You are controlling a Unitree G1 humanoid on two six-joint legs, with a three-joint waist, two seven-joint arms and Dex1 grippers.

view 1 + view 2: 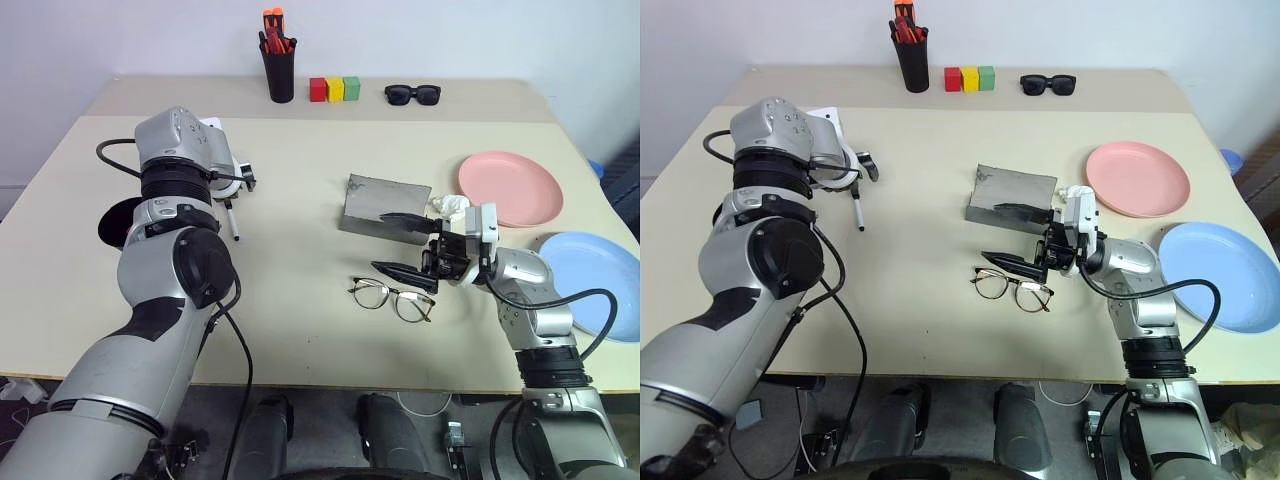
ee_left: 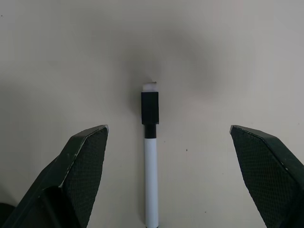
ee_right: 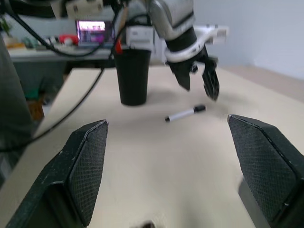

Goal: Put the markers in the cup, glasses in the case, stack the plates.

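A white marker (image 2: pixel 150 156) with a black cap lies flat on the table, directly between the fingers of my open left gripper (image 2: pixel 167 129), which hangs just above it. The black cup (image 3: pixel 133 76) stands close beside that marker, mostly hidden behind my left arm in the head views. The wire-framed glasses (image 1: pixel 390 297) lie near the table's front edge. Just behind them my right gripper (image 1: pixel 402 245) is open and empty, pointing left. The grey case (image 1: pixel 385 205) lies closed behind it. The pink plate (image 1: pixel 510 187) and the blue plate (image 1: pixel 595 283) sit apart at the right.
At the back of the table stand a black holder with orange-red pens (image 1: pixel 279 70), three coloured blocks (image 1: pixel 334 89) and black sunglasses (image 1: pixel 412 94). A crumpled white cloth (image 1: pixel 452 207) lies by the case.
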